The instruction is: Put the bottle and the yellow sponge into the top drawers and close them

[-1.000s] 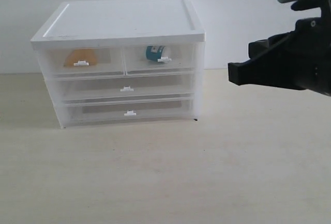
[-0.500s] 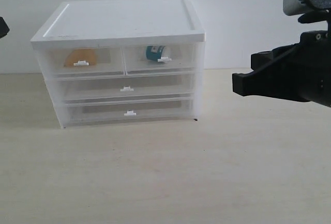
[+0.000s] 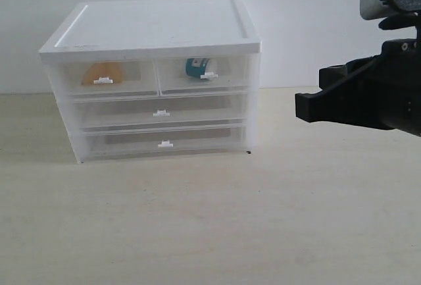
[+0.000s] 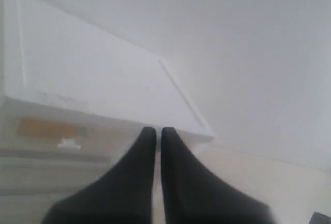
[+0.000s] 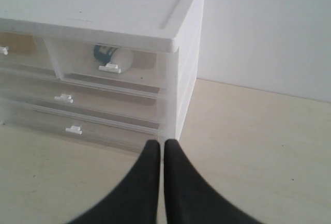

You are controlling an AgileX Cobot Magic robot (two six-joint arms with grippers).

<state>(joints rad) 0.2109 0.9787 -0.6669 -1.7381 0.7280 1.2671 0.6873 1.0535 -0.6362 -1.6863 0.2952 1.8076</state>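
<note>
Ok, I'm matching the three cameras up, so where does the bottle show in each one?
Exterior view: bottle inside the right top drawer, behind its tab.
Left wrist view: not in it.
Right wrist view: bottle in that same drawer, behind the tab.
Shared landmark: the cabinet top, seen in all three.

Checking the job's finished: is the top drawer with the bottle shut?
Shut. The right top drawer sits flush in the cabinet, the bottle showing through it.

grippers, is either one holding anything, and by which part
Nothing is held. The left gripper and right gripper are both shut on nothing; the bottle and yellow sponge sit inside the closed top drawers.
</note>
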